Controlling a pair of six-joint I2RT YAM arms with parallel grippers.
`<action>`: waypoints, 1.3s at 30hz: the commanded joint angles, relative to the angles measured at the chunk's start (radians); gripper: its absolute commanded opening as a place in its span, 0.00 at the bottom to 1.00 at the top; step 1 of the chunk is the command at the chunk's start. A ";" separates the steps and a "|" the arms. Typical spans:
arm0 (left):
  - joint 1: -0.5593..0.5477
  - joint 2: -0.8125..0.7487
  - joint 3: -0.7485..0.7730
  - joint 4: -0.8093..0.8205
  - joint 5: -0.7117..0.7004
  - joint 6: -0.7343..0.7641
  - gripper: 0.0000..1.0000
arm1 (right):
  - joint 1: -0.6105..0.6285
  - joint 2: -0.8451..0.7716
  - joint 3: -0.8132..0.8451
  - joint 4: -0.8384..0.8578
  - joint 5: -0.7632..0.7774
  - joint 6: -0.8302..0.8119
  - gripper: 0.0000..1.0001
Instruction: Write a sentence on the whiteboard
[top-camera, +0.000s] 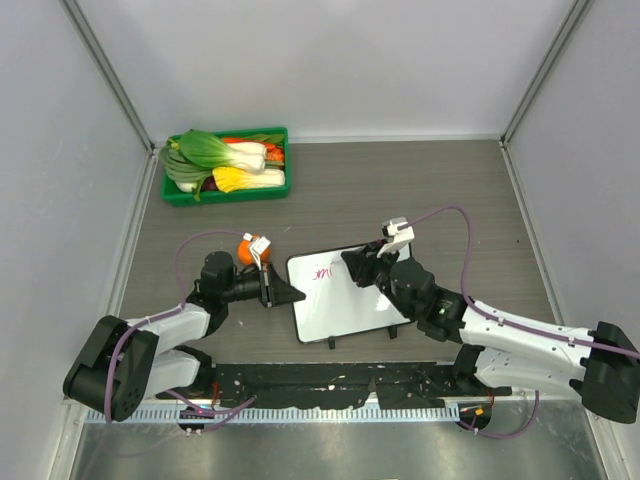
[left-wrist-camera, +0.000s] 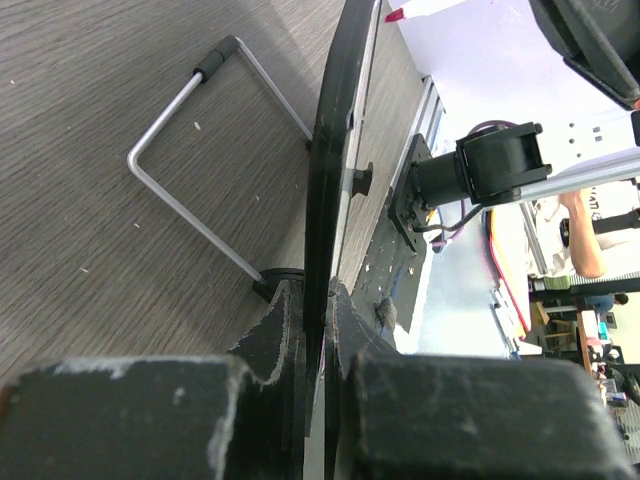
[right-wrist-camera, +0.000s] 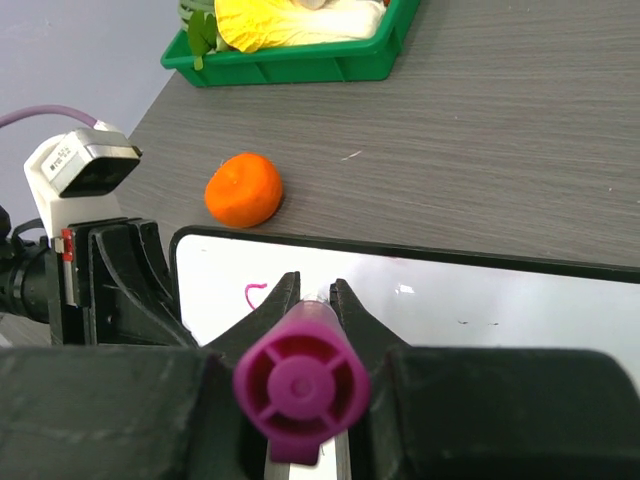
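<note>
A grey wood-grain table (top-camera: 420, 190) sits between pale grey walls (top-camera: 300, 60). The whiteboard (top-camera: 350, 305) sits toward the near edge, between the two arms, with a few pink strokes of the sentence (top-camera: 320, 271) at its upper left corner. The left gripper (top-camera: 296, 293) is clamped on the board's left frame. The right gripper (top-camera: 352, 260) pinches a magenta marker (right-wrist-camera: 300, 385) over the board. An orange (top-camera: 246, 250) lies just beyond the left wrist, and a green tray (top-camera: 230, 196) of vegetables stands far left.

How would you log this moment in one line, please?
left tool: shut on whiteboard edge | right tool: shut on marker, over board | sentence: few pink strokes only
</note>
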 joint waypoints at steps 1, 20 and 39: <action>0.005 0.006 -0.004 -0.049 -0.110 0.084 0.00 | -0.004 -0.057 0.026 0.018 0.049 -0.006 0.01; 0.005 0.003 -0.003 -0.055 -0.113 0.085 0.00 | -0.023 0.003 -0.003 0.012 0.034 0.017 0.01; 0.003 0.006 -0.001 -0.052 -0.113 0.085 0.00 | -0.024 -0.048 -0.064 -0.047 -0.026 0.080 0.01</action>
